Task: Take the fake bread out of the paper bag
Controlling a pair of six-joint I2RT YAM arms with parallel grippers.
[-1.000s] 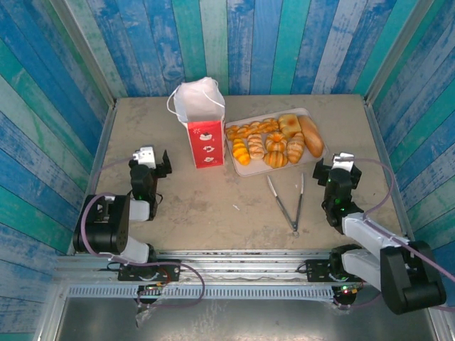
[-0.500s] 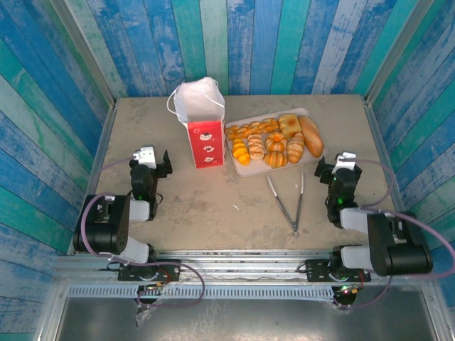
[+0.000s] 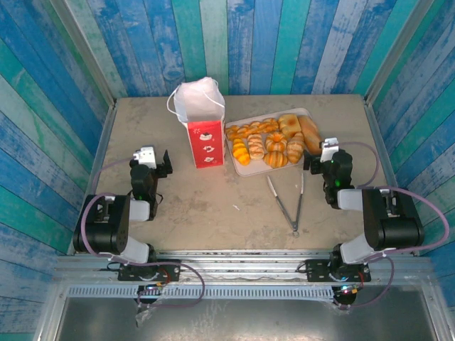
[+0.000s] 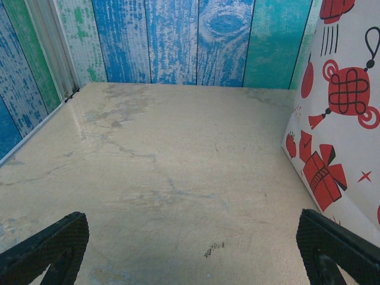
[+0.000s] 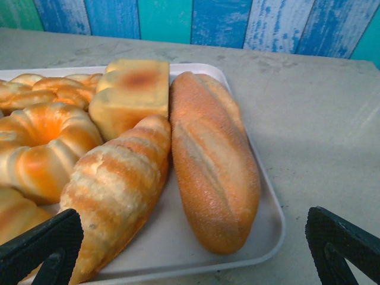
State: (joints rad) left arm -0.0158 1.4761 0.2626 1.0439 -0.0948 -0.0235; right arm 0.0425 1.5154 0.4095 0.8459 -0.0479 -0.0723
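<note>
Resting low and folded, both arms: left gripper open wide, empty, near paper bag; right gripper likewise, facing fake bread on white tray; metal tongs nearby on worktop.

Shiny metal tongs lie on the tan desk near a flat white tray, with blue wooden walls around.

My right pincer now sits further left and forward, close by the right edge of the tray near the oblong bun; my right arm is folded back over its base.
</note>
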